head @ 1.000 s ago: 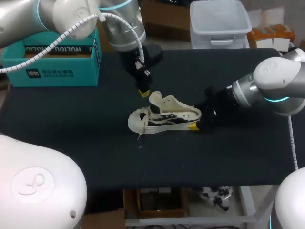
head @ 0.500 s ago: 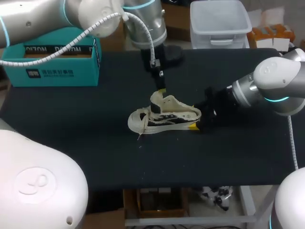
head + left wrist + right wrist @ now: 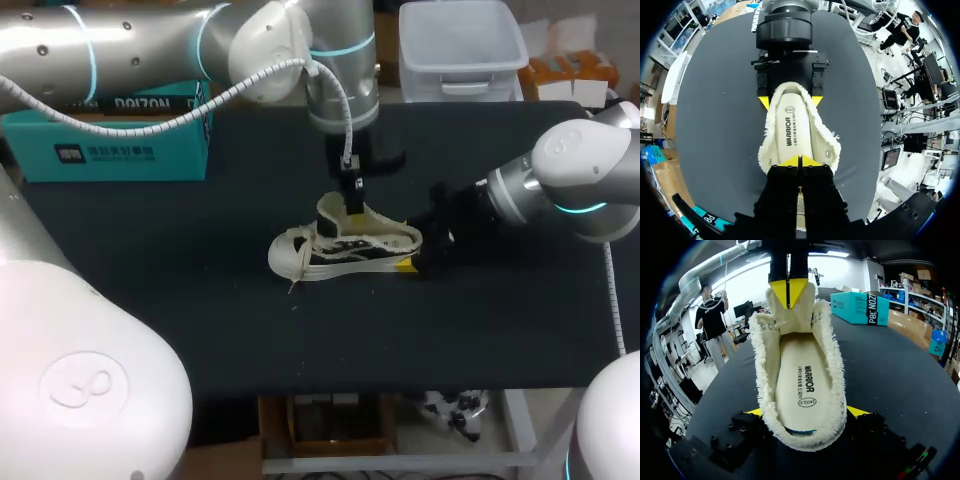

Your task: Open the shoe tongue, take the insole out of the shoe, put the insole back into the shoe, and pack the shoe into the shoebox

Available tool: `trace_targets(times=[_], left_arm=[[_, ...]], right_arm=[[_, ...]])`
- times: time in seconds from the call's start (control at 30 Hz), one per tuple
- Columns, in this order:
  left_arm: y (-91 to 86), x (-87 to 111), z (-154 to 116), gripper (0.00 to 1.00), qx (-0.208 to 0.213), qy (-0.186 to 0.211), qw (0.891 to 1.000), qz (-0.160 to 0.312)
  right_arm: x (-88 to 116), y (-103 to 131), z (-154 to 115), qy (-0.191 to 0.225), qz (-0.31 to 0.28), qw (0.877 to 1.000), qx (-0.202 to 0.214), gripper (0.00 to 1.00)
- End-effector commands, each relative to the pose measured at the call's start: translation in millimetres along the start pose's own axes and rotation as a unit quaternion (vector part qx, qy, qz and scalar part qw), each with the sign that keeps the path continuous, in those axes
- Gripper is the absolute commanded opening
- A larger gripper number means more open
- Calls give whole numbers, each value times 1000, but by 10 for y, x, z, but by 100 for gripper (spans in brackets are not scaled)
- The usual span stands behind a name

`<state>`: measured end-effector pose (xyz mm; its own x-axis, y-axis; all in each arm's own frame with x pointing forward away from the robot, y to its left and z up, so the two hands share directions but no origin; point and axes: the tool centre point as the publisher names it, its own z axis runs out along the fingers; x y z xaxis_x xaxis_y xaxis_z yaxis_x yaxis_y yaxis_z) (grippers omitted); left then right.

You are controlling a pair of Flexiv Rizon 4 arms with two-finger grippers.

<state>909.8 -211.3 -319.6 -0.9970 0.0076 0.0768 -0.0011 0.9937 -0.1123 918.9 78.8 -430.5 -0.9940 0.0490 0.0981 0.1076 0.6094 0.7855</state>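
The left gripper (image 3: 350, 192) has swung over, tips pressed together at the tongue (image 3: 790, 315). The right gripper (image 3: 405, 263) clamps the shoe (image 3: 340, 245) at its heel, so taking out the insole looks next.

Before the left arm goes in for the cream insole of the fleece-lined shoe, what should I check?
1. Right gripper clamps the cream fleece-lined shoe at its heel: ok.
2. Cream tongue raised off the opening: ok.
3. Cream printed insole exposed, lying flat inside: ok.
4. Left gripper over the opening: ok.
5. Left gripper open for a pinch: not ok, it is shut.
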Motion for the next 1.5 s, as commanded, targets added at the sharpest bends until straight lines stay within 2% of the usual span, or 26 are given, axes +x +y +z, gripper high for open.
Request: trace_targets(times=[0.03, 0.23, 0.53, 0.93, 1.0, 1.17, 1.43, 1.5], left_arm=[[28, 39, 259, 0, -2, 9, 1000, 5], [167, 182, 417, 0, -5, 10, 1000, 7], [246, 274, 535, 0, 0, 30, 1000, -7], [119, 306, 689, 0, -17, -5, 999, -43], [102, 302, 709, 15, -18, -13, 999, -48], [67, 259, 741, 12, -20, -24, 998, -58], [63, 198, 858, 21, -38, -27, 997, -67], [57, 216, 872, 18, -41, -32, 996, -68]], right_arm=[[18, -64, 77, 0, -1, 1000, -1, 0], [18, -64, 77, 0, -1, 1000, -1, 0], [18, -64, 77, 0, -1, 1000, -1, 0], [18, -64, 77, 0, -1, 1000, -1, 0], [18, -64, 77, 0, -1, 1000, -1, 0], [18, -64, 77, 0, -1, 1000, -1, 0], [18, -64, 77, 0, -1, 1000, -1, 0], [18, -64, 77, 0, -1, 1000, -1, 0]])
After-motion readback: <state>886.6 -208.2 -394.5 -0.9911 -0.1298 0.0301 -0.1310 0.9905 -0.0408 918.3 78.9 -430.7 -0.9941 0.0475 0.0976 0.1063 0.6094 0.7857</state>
